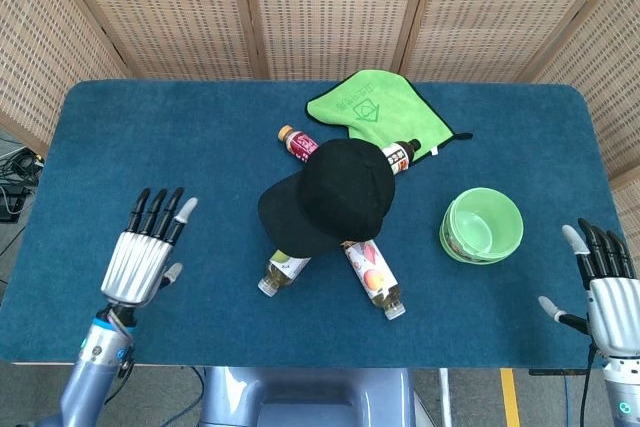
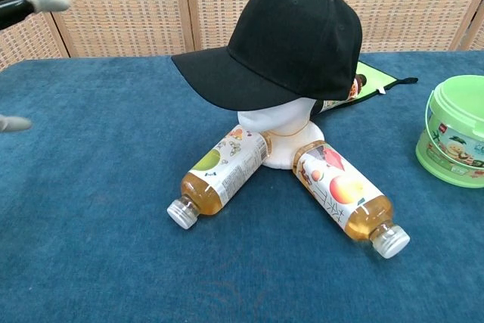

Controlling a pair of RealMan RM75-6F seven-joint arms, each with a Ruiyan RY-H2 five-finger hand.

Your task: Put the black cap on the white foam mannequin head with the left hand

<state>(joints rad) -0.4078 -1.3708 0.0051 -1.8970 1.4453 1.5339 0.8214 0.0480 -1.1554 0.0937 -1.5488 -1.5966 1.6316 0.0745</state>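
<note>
Two hands: both show in the head view, low at the table's near corners, well apart from the things in the middle
Left hand [image 1: 140, 257]: palm down over the blue table [image 1: 150, 137], fingers spread and straight, holding nothing; in the chest view only its fingertips [image 2: 30, 1] show at the left edge
Right hand [image 1: 610, 292]: at the near right corner, fingers spread, holding nothing
Black cap [image 2: 291, 39]: seated on the white foam mannequin head [image 2: 283, 130]; its brim points toward the left hand's side; it covers the crown, and only the lower face and neck show beneath it
Juice bottles: one [image 2: 219, 175] lies on its side with its base against the mannequin head, white lid toward the near edge; a second [image 2: 348, 198] lies likewise on the other side; the two splay apart
Smaller bottles: one with a tan lid [image 1: 298, 142] and one dark [image 1: 402, 154], both lying just behind the cap
Green cloth [image 1: 375, 107]: flat on the table behind the cap
Green bucket [image 1: 483, 225]: upright, near the right side, apart from the bottles
</note>
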